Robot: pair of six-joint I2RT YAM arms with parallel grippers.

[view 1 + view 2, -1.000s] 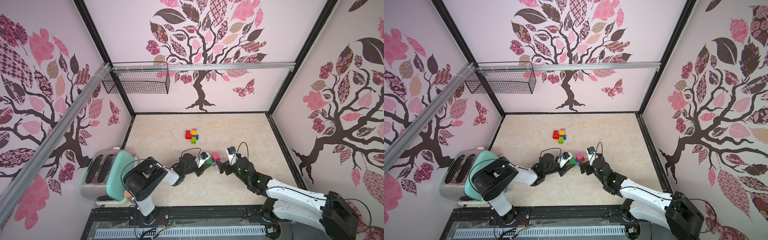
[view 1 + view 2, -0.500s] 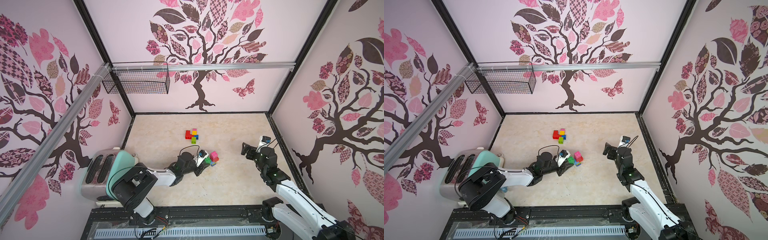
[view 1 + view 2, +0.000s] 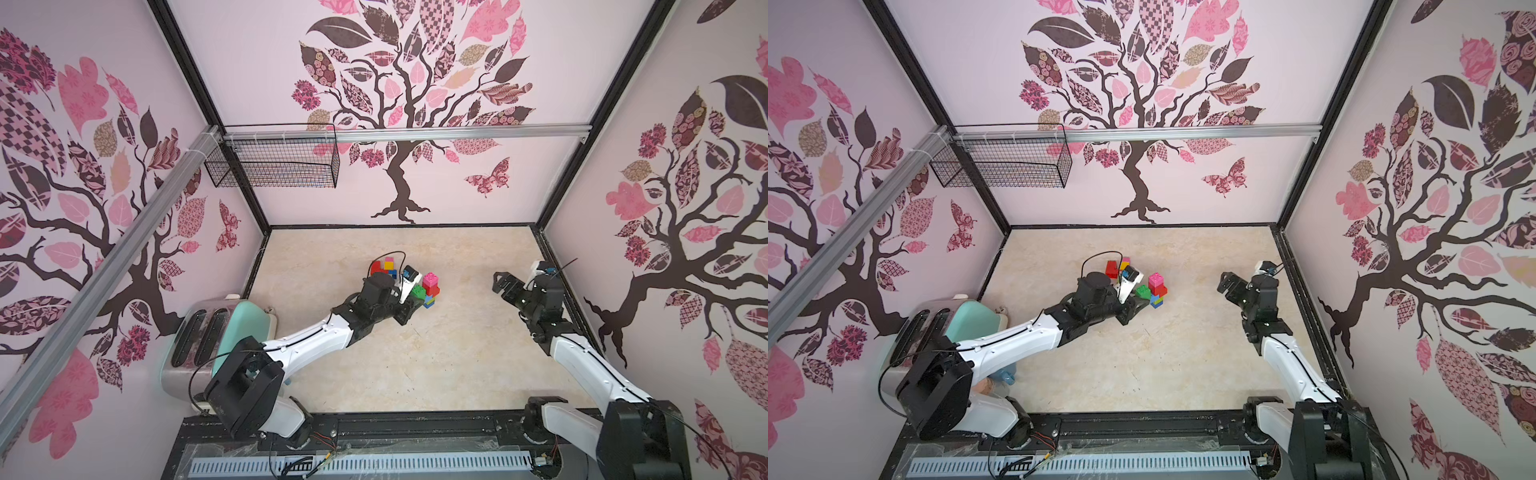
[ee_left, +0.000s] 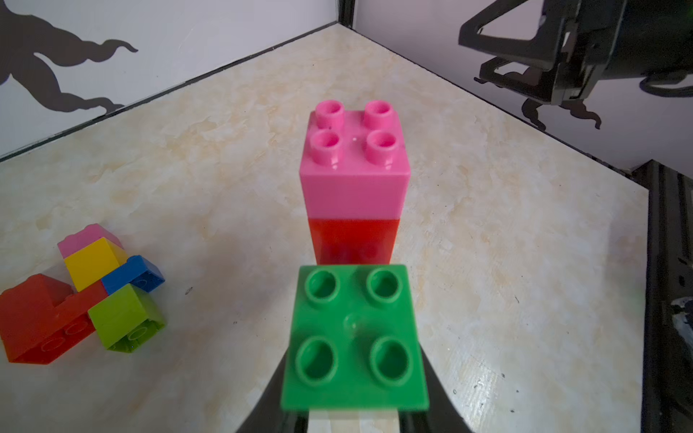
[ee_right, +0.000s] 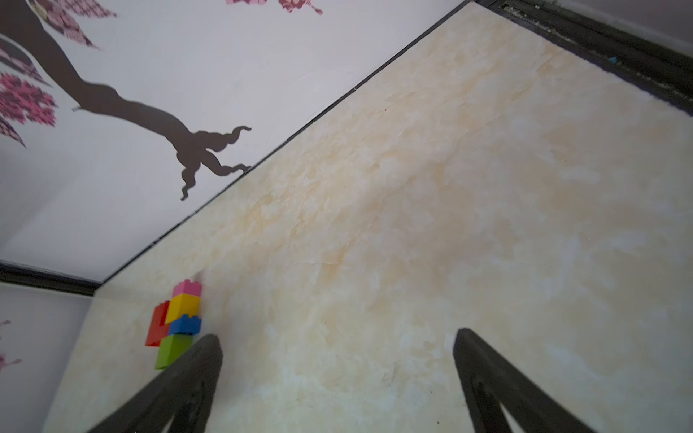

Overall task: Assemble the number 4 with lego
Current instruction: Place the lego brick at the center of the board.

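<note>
**Green brick in the claw, the 4 only part built**

The left claw [image 3: 411,305] is closed down narrow on a green brick [image 4: 354,337], gripping it by its sides with the studs facing upward. The brick sits just beside a small tower [image 3: 431,289]. The tower is a pink brick [image 4: 354,165] on a red brick [image 4: 354,240], with blue and yellow pieces [image 3: 429,300] under them in both top views. The green brick is already joined to the tower, which has been lifted with it. The right claw [image 5: 337,337] hangs well apart over the right side of the surface [image 3: 415,365], spread wide and holding nothing.

A second cluster [image 4: 82,296] of red, pink, yellow, blue and lime bricks lies flat on the surface. It is toward the back wall from the tower, near it but not touching.

As I judge it, the work is perhaps halfway. One upright is stacked and another joined shape exists, yet no readable 4 shows. Left to do: carry the tower over to the cluster, then join the cluster to the tower and press everything firm
</note>
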